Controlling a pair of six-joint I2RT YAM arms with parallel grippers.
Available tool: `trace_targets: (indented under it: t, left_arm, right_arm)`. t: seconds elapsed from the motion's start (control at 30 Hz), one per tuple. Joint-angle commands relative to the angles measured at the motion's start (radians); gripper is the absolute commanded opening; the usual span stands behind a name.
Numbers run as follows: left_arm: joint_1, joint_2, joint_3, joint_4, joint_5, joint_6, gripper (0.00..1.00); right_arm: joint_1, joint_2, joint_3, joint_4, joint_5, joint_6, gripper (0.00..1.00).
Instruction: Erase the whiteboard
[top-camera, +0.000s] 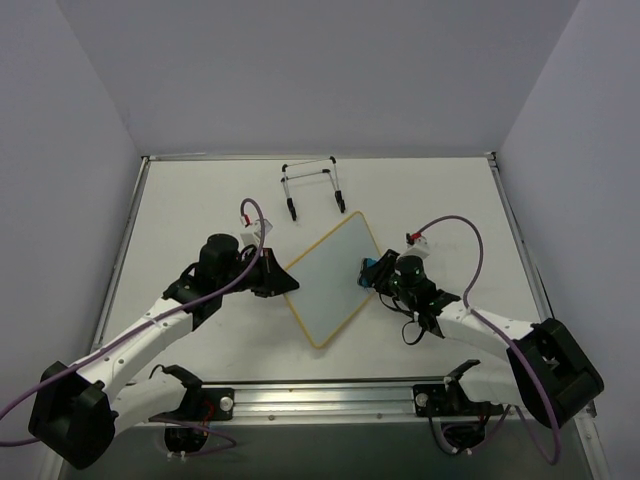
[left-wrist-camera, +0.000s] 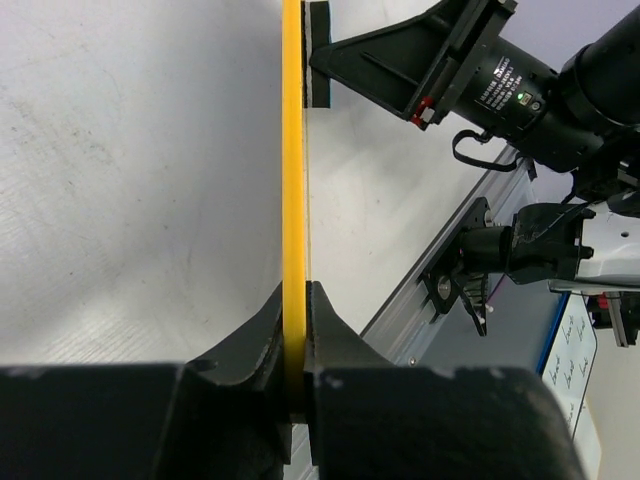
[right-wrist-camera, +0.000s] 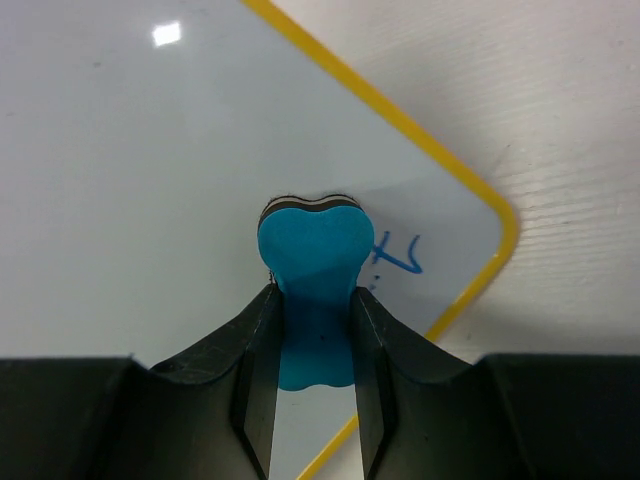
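The whiteboard (top-camera: 330, 278), white with a thin yellow frame, is held up, tilted, diamond-wise over the table's middle. My left gripper (top-camera: 281, 281) is shut on its left edge; in the left wrist view the yellow frame (left-wrist-camera: 292, 180) runs edge-on between the jaws of that gripper (left-wrist-camera: 296, 300). My right gripper (top-camera: 377, 272) is shut on the blue bone-shaped eraser (top-camera: 370, 269) at the board's right corner. In the right wrist view this gripper (right-wrist-camera: 312, 310) holds the eraser (right-wrist-camera: 312, 270) flat on the board (right-wrist-camera: 150, 170). Blue handwriting (right-wrist-camera: 398, 252) shows just right of the eraser.
The silver-white stand (top-camera: 312, 187) lies behind the board at the back of the table. An aluminium rail (top-camera: 330, 397) runs along the near edge between the arm bases. The right arm's camera and wrist (left-wrist-camera: 500, 80) show in the left wrist view.
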Motion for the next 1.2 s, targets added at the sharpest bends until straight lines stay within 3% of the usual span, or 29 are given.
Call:
trace_targets:
  t: [0.0, 0.53, 0.87, 1.03, 1.17]
  left_arm:
    - [-0.017, -0.013, 0.05, 0.035, 0.104, 0.0, 0.02]
    - [-0.017, -0.02, 0.04, 0.033, 0.114, 0.006, 0.02]
    - [-0.017, -0.022, 0.037, 0.036, 0.117, 0.003, 0.02]
    - [-0.017, -0.016, 0.034, 0.047, 0.118, -0.002, 0.02]
    - [-0.017, -0.01, 0.031, 0.062, 0.121, -0.011, 0.02]
  right_arm:
    - [-0.029, 0.077, 0.024, -0.109, -0.02, -0.013, 0.0]
    - [-0.151, 0.17, 0.027, -0.08, -0.112, -0.017, 0.0]
    - [-0.148, 0.075, 0.128, -0.043, -0.215, -0.022, 0.0]
    - [-0.076, 0.028, 0.1, 0.001, -0.219, 0.01, 0.0]
    - [0.027, -0.012, 0.062, 0.018, -0.073, 0.073, 0.0]
